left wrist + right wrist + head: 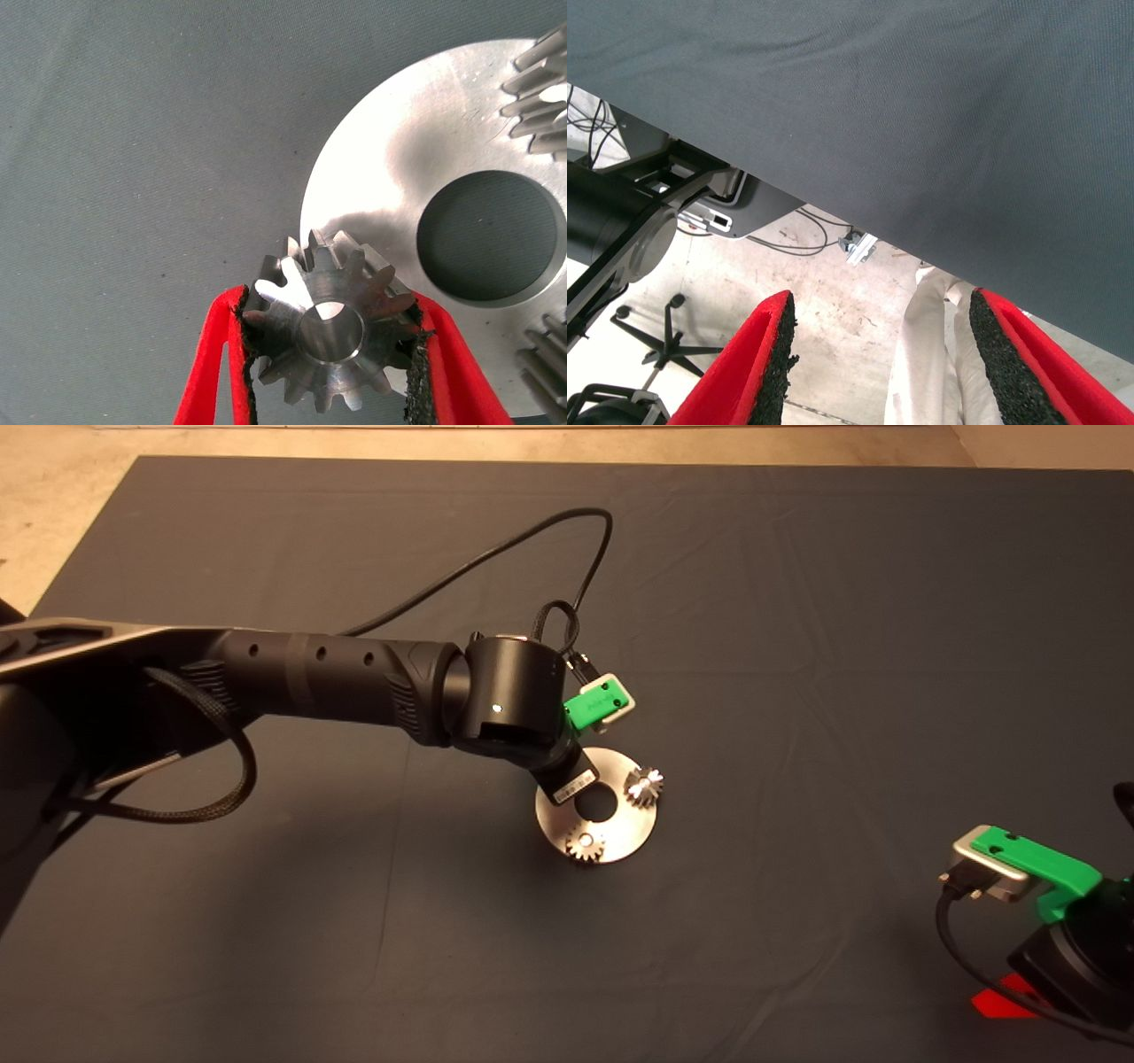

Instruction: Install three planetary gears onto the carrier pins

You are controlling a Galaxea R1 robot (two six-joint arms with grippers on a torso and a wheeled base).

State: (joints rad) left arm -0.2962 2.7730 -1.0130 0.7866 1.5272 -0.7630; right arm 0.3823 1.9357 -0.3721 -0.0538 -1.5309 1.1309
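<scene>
1. The left tool (330, 354) is closed around a gear (330, 329); its two pads press on the teeth from both sides. The gear's centre hole faces the wrist camera.
2. This gear sits at the rim of the disc (399, 177), over the edge where the metal meets the mat. I cannot tell if it is on a pin.
3. In the head view the left arm (337, 677) comes from the left and its wrist covers the far-left part of the disc (620, 828), so the held gear does not show there.
4. Two other gears lie on the disc: one (644, 785) at the right side and one (585, 843) at the near side, with the large centre hole (599, 804) between them. The pins are hidden under the gears.
5. A black cable (532, 540) loops from the left wrist over the mat behind the disc.
6. The right tool (877, 363) waits at the lower right edge, well apart from the disc. Its fingers are partly open and hold nothing.
7. The dark mat (797, 602) has light wrinkles. Beyond its edge the right wrist view shows a pale floor (833, 292), cables, a chair base (660, 332) and a person's legs (930, 354) in light trousers.
</scene>
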